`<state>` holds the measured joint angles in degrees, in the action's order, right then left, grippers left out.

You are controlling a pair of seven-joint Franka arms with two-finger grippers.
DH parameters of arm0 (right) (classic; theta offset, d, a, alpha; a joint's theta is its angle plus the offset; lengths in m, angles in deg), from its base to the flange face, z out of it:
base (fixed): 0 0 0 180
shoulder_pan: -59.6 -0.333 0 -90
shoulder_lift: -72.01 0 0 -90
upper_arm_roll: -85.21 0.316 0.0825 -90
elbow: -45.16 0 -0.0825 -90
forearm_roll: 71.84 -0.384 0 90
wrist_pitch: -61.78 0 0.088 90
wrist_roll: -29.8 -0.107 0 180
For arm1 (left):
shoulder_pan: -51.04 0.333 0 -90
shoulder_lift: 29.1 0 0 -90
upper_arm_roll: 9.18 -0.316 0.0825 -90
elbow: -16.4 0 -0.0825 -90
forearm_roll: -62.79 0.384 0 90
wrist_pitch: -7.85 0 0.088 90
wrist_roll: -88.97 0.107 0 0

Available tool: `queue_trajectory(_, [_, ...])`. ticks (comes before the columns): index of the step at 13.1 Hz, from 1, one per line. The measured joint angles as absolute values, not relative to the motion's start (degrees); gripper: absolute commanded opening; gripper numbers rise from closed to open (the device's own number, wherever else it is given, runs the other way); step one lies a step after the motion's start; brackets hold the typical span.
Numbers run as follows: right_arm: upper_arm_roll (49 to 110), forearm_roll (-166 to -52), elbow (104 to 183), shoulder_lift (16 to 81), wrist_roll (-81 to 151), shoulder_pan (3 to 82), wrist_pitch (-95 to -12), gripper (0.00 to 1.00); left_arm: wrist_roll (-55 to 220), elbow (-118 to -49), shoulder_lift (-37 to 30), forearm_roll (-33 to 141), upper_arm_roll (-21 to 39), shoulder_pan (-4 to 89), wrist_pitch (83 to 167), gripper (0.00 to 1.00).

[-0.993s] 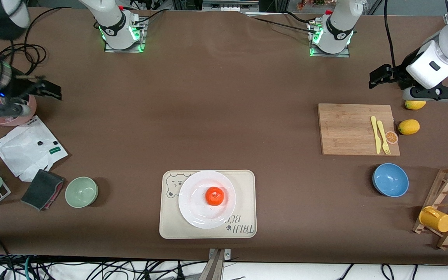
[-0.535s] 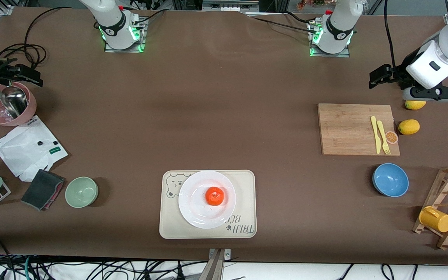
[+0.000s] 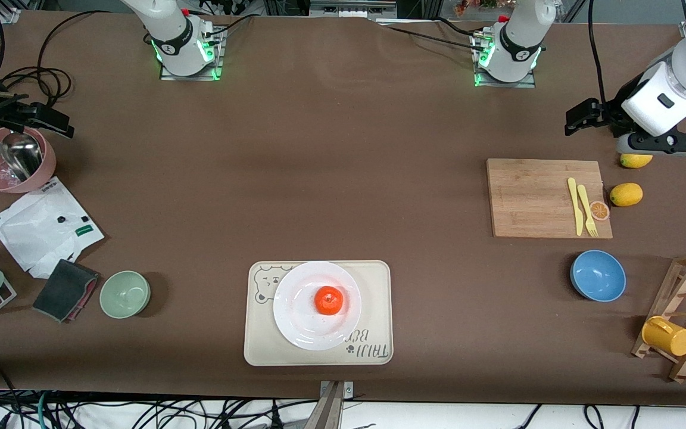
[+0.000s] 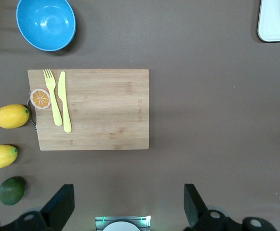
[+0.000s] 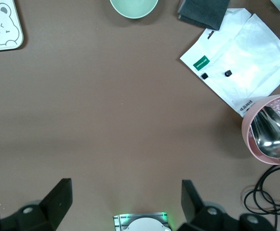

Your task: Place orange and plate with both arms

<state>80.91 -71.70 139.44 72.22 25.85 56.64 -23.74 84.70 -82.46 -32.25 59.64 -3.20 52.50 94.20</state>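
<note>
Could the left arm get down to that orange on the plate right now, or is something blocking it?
Probably yes. The orange sits uncovered on the plate, nothing above it. The left gripper hangs open near the cutting board, bare table between.

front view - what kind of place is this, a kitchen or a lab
Most likely a robotics lab staged as a kitchen: the arm bases are bolted to a brown table, cables hang off its edge, and tableware like the plate is spread out.

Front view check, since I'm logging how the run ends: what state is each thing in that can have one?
orange: resting on the plate, not held
plate: flat on the bear-print tray
left gripper: jaws open, empty, up near the cutting board
right gripper: jaws open, empty, up near the pink bowl
blue bowl: upright, empty
green bowl: upright, empty
yellow mug: on its side on the wooden rack
</note>
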Motion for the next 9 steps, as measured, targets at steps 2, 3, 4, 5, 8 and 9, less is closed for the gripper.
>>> queue_trajectory(2, [80.91, -71.74, 139.43, 72.00, 25.79, 56.64, -24.84, 1.00, 84.70, -82.46, -32.25, 59.64, -3.20, 52.50, 94.20, 1.00])
queue_trajectory(3, [80.91, -71.75, 139.40, 71.88, 25.72, 56.64, -25.79, 1.00, 84.70, -82.46, -32.25, 59.64, -3.20, 52.50, 94.20, 1.00])
queue_trajectory(4, [80.91, -71.78, 139.35, 71.78, 25.67, 56.64, -26.68, 1.00, 84.70, -82.46, -32.25, 59.64, -3.20, 52.50, 94.20, 1.00])
queue_trajectory(5, [80.91, -71.81, 139.33, 71.69, 25.64, 56.64, -27.66, 1.00, 84.70, -82.46, -32.25, 59.64, -3.20, 52.50, 94.20, 1.00])
queue_trajectory(8, [80.91, -71.91, 139.26, 71.63, 25.60, 56.64, -28.74, 1.00, 84.70, -82.46, -32.25, 59.64, -3.20, 52.50, 94.20, 1.00])
queue_trajectory(9, [80.92, -71.93, 139.25, 71.63, 25.59, 56.64, -28.75, 1.00, 84.70, -82.46, -32.25, 59.64, -3.20, 52.50, 94.20, 1.00])
